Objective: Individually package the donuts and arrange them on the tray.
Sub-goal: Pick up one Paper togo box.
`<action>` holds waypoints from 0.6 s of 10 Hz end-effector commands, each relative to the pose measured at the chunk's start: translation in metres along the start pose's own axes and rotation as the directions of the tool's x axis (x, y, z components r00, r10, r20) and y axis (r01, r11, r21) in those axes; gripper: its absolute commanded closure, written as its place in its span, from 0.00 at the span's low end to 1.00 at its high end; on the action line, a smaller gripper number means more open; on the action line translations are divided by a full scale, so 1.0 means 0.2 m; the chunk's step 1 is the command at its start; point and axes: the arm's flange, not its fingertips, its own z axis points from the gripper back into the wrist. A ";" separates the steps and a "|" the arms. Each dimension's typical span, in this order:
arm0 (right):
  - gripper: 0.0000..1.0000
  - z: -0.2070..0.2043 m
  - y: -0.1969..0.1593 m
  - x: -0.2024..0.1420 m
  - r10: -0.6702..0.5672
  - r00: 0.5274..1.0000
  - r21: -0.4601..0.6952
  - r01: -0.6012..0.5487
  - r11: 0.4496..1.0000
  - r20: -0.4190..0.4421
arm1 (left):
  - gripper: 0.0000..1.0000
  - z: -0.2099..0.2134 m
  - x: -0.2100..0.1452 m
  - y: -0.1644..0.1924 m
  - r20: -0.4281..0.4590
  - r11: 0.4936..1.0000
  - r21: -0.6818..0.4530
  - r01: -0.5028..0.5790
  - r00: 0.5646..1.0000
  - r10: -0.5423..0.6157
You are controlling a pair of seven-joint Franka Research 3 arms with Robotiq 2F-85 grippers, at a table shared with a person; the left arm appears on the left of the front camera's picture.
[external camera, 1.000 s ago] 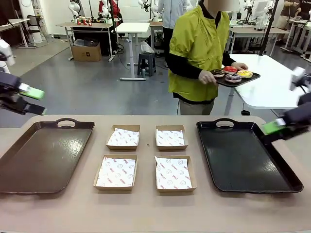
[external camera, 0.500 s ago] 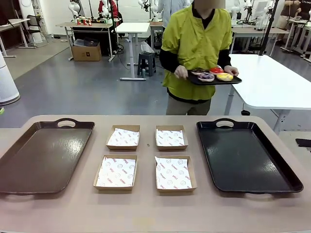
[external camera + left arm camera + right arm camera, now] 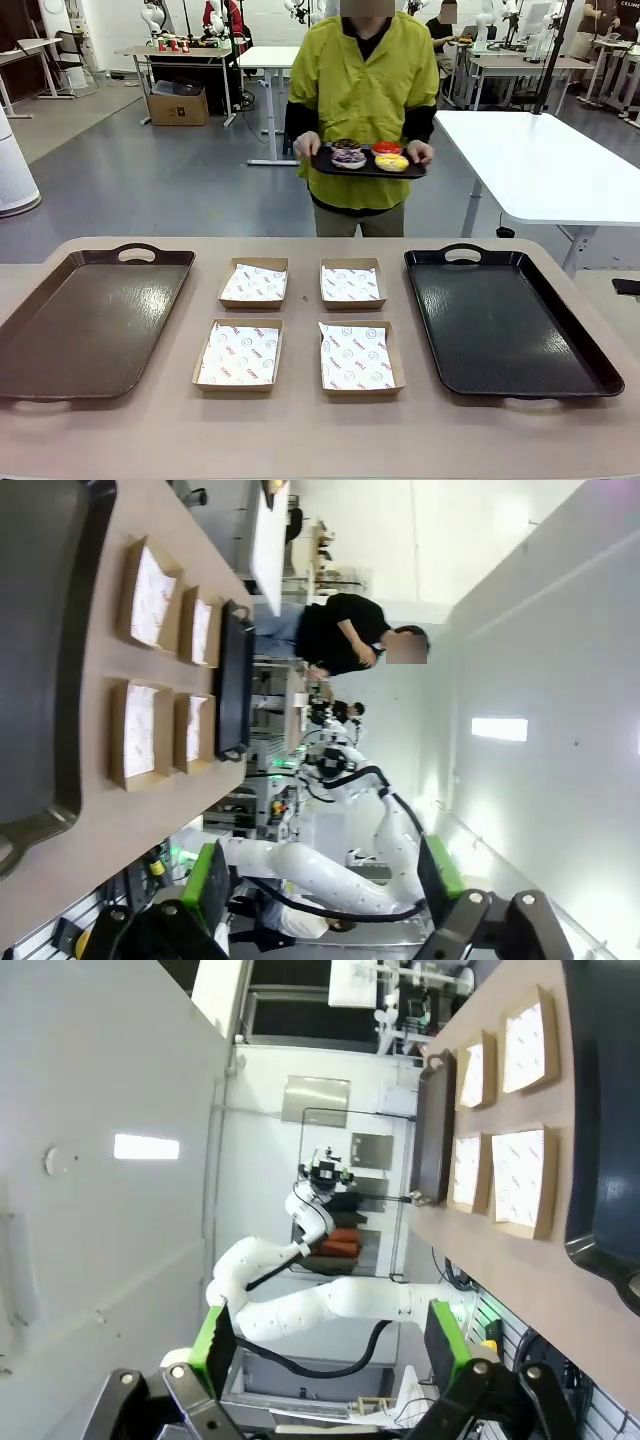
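Note:
Beyond the table's far edge a person in a yellow-green jacket holds a small black serving tray [image 3: 322,165] in both hands. On it lie the donuts: chocolate with sprinkles [image 3: 348,157], dark chocolate [image 3: 345,144], red [image 3: 386,147] and yellow [image 3: 391,162]. On the table lie a brown tray [image 3: 90,320] at the left and a black tray [image 3: 510,320] at the right. My left gripper [image 3: 322,875] is open and holds nothing, off the table's end. My right gripper [image 3: 330,1332] is open too, off the opposite end.
Four cardboard boxes with printed paper liners sit in a two-by-two block between the trays, such as one front left [image 3: 238,354] and one back right [image 3: 352,284]. A white table [image 3: 540,170] stands behind on the right. Each wrist view shows the other white arm [image 3: 330,865] [image 3: 300,1310] farther off.
The person has walked left with the donut tray to face the table's middle. Both grippers, at the front view's side edges a second ago, have pulled out of it.

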 end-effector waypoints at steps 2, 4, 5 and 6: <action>0.00 -0.16 0.03 -0.04 -0.005 0.998 -0.128 -0.003 0.992 -0.061 | 0.00 -0.01 -0.02 -0.05 0.002 0.997 0.072 0.012 1.000 -0.012; 0.00 -0.09 0.02 0.02 0.008 0.999 -0.061 -0.011 0.998 -0.050 | 0.00 0.00 0.00 -0.01 -0.003 0.999 0.031 0.007 1.000 -0.007; 0.00 -0.09 0.02 0.02 0.008 0.999 -0.061 -0.011 0.998 -0.050 | 0.00 0.00 0.00 -0.01 -0.003 0.999 0.031 0.007 1.000 -0.007; 0.00 -0.09 0.02 0.02 0.008 0.999 -0.061 -0.011 0.998 -0.050 | 0.00 0.00 0.00 -0.01 -0.003 0.999 0.031 0.007 1.000 -0.007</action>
